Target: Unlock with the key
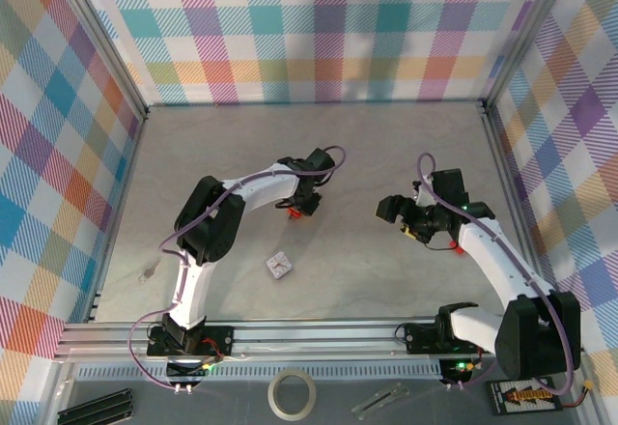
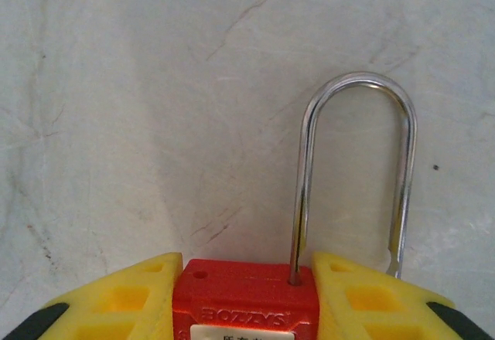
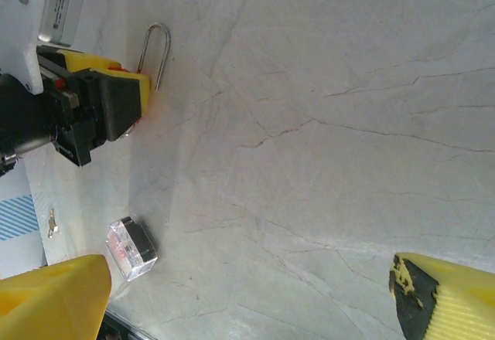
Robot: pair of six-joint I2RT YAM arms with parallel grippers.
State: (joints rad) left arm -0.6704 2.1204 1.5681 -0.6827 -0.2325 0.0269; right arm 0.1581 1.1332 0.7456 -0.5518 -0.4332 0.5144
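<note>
The grey tabletop (image 1: 386, 155) carries everything. Just left of its middle, the left gripper (image 1: 297, 205) has its jaws clenched on the red body of the padlock (image 2: 246, 301), yellow pads pressing its two sides. The steel shackle (image 2: 356, 85) sticks out beyond the fingertips. One of its legs enters the body. The other ends beside a yellow pad and seems to be outside the body, though I cannot be sure.

The right gripper (image 1: 398, 217) hovers right of the middle, jaws released, wide apart and empty.

A small clear block (image 1: 280, 266) lies between the padlock and the near edge. Smallest of all, the key (image 1: 148, 272) lies flat near the left edge, toward the near left corner, well apart from both grippers.

The padlock looks stiff and solid, and its flat plastic sides should give a steady hold.

The key looks light, thin and slippery. I would pinch it by the bow, leaving the blade free for the keyway. Lying flat, it may skid when the jaws close.
</note>
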